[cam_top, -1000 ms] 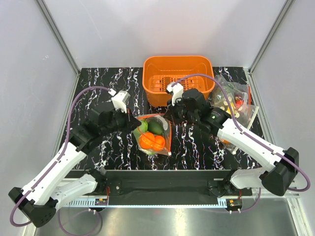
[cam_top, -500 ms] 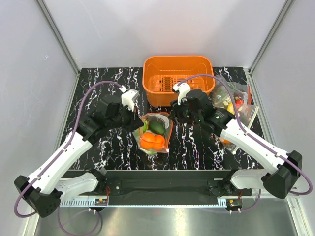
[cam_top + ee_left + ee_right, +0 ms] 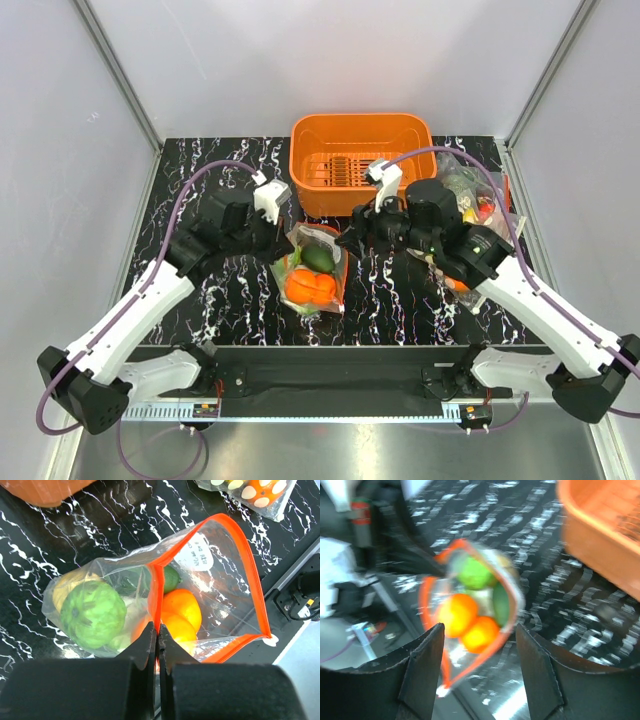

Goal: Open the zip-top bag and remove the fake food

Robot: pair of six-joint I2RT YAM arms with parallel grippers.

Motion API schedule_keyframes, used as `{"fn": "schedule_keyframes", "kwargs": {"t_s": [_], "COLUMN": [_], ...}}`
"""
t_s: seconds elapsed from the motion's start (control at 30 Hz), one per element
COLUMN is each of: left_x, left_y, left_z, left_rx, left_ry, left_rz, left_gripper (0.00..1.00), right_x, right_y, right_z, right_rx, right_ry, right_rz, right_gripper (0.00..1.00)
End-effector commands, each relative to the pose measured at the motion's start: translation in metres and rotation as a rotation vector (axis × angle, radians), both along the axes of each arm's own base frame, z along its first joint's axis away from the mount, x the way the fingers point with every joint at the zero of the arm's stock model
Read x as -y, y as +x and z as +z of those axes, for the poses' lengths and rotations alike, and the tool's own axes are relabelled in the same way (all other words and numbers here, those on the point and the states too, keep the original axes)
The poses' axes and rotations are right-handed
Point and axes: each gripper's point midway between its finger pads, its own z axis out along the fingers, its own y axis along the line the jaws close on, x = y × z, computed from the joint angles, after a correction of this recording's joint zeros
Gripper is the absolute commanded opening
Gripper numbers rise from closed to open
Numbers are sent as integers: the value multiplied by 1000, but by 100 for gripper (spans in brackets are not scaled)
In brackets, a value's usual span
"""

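One clear crinkly zip-top bag (image 3: 316, 270) with a red-orange zip strip is resting mid-table on the black marbled tabletop (image 3: 390, 300), just near of the one orange plastic basket (image 3: 312, 200). Its mouth is gaping open. Inside are sitting two round orange fruits (image 3: 183, 607), one dark green avocado (image 3: 170, 579) and one leafy green-and-white cauliflower (image 3: 92, 614). The left gripper (image 3: 158, 635) is pinching the strip, while the right gripper (image 3: 479, 630) is hovering above with its fingers spread apart.

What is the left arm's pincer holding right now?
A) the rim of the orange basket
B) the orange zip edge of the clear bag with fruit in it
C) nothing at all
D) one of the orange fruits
B: in the left wrist view the left gripper is closed on the orange zip strip of the zip-top bag, with the fake food inside it.
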Motion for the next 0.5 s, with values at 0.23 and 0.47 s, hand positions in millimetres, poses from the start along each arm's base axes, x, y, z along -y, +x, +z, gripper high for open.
{"fn": "schedule_keyframes", "kwargs": {"t_s": [0.23, 0.47], "left_x": [6, 2], "left_y": [10, 6], "left_z": [14, 12], "left_rx": [129, 143], "left_ry": [-67, -94], "left_rz": [-70, -99], "left_gripper": [0, 0], "right_x": [-79, -84], "right_y": [-31, -12], "right_z": [-25, -76], "right_rx": [-163, -234], "right_ry": [125, 30], "right_rz": [220, 111], "right_gripper": [65, 66]}}
